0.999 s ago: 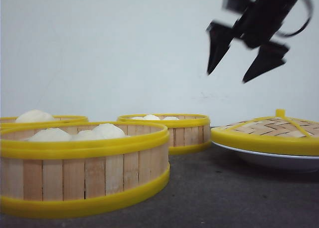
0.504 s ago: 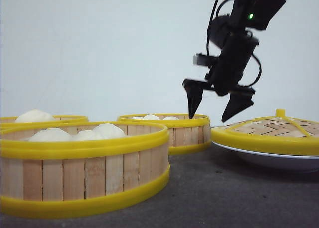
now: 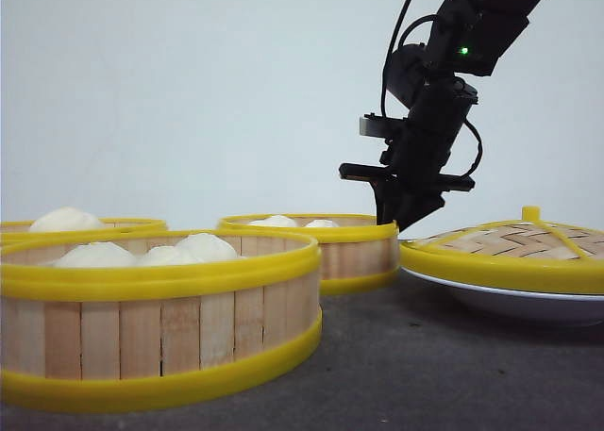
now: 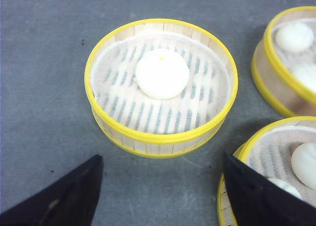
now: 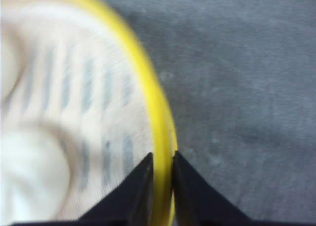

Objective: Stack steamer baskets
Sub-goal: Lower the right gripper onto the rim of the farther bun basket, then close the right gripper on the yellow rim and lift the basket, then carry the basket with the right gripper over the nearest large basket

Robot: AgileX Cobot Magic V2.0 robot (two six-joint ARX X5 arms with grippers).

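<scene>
My right arm [image 3: 472,35] descends from the upper right of the front view, with the wrist angled down and slightly left. My right gripper [image 5: 162,161] points downward, its two black fingers [image 5: 140,184] drawn close together with only a narrow gap between the tips. A green indicator on the arm is lit. My left gripper [image 4: 160,194] is spread wide, its two black fingers [image 4: 59,199] standing far apart with nothing between them.
</scene>
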